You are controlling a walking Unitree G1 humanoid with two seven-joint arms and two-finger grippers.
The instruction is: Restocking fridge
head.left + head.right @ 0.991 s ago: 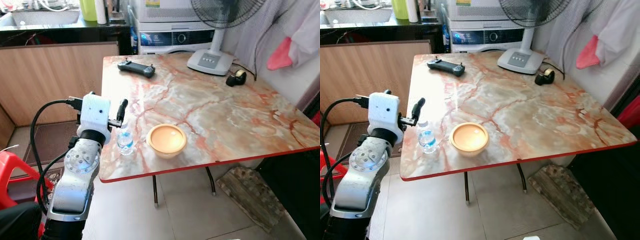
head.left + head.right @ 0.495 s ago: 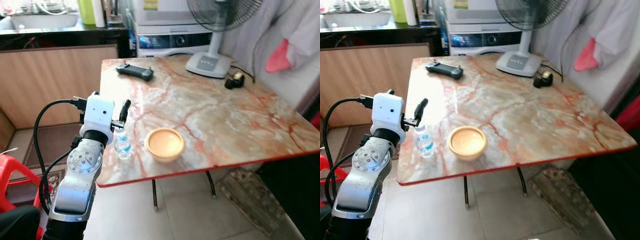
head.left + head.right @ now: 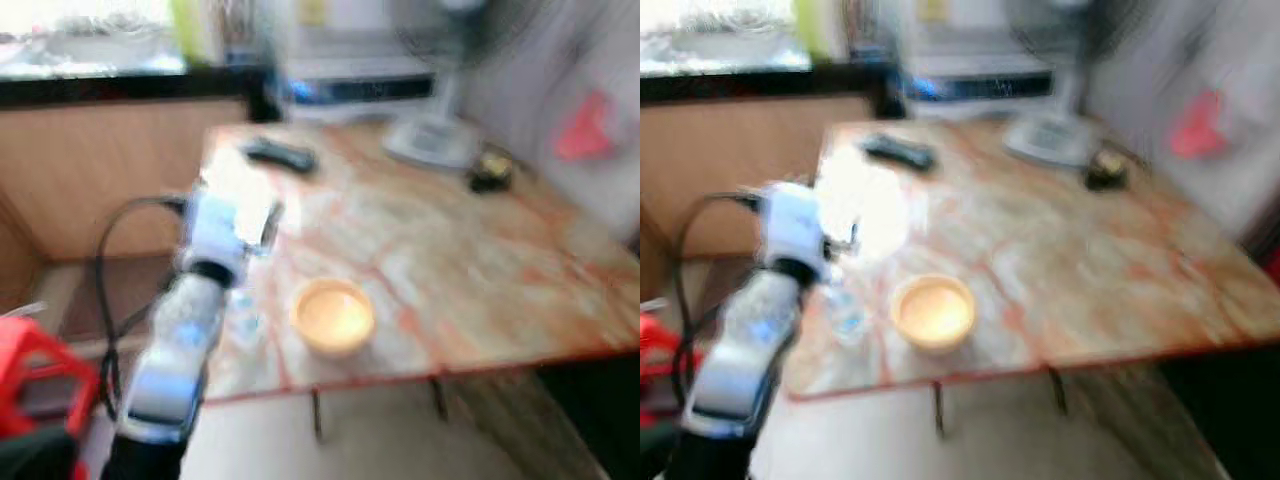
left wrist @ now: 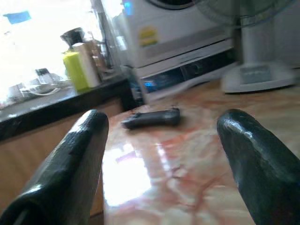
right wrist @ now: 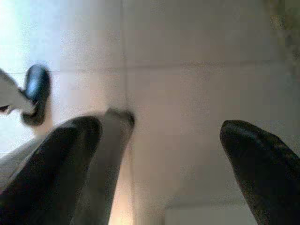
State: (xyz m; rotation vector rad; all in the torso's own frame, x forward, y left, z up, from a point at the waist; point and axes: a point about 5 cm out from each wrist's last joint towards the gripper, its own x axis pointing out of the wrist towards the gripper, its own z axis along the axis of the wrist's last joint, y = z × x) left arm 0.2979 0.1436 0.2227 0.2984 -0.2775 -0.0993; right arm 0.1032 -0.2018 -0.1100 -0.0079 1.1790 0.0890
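- Silver left arm [image 3: 185, 350] with a white wrist block, blurred.
- Black cable [image 3: 108, 270] looping beside it.
- Left hand [image 4: 164, 164]: two long, rounded black fingers.

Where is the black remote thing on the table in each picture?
Left eye view: black controller near the table's far left corner, blurred.
Right eye view: same far corner.
Left wrist view: between the open left gripper fingers, ahead.
Right wrist view: floor tiles.
Shared landmark: the fan base.

Open marble counter [image 3: 470, 260] stretches right of the yellow bowl [image 3: 332, 316], while a black controller [image 4: 152, 118] and fan base [image 4: 258, 75] crowd its far edge.
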